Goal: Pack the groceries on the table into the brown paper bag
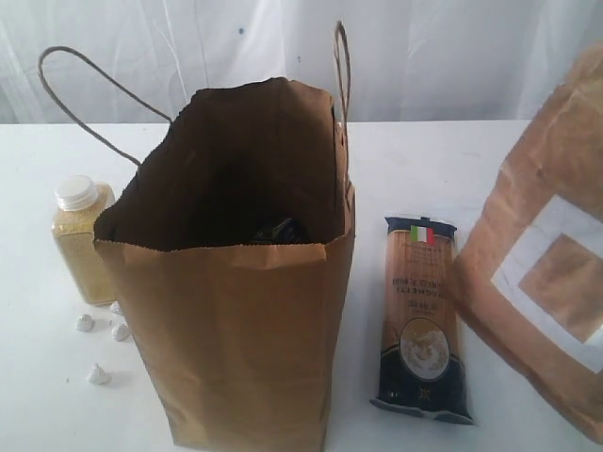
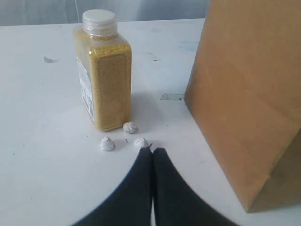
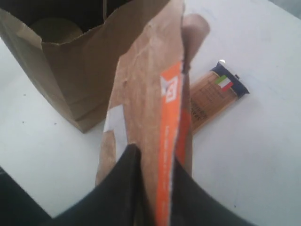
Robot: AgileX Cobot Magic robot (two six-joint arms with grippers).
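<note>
Brown paper bag (image 1: 236, 339) stands upright and open-mouthed at the centre of the white counter (image 1: 47, 414), its two cord handles (image 1: 85, 80) rising behind the ragged rim and a dark item (image 1: 280, 230), too dim to identify, lying deep inside. At far left, the yellow-grain bottle (image 1: 83, 240) stands upright with its white cap on, just beside the bag's left wall but apart from it. A few small white crumpled pellets (image 1: 98, 375) are scattered at the bottle's foot. The left pincer (image 2: 153, 150), seen only from its own wrist camera, is empty with its fingers pressed together. Its tips hang well above the counter, the bottle stands beyond them, and the bag's wall rises close alongside. Right of the bag, the dark-blue spaghetti packet (image 1: 421, 320) lies flat and lengthwise on the counter, near the bag's base with a strip of bare surface between them. At far right, the right pincer (image 3: 157, 157) is pinching the brown orange-labelled pouch (image 1: 551, 188) by one end. The pouch is tilted, close to the packet's right edge and to the right of the bag's mouth. Bare counter stretches behind the bag and along the front left.
</note>
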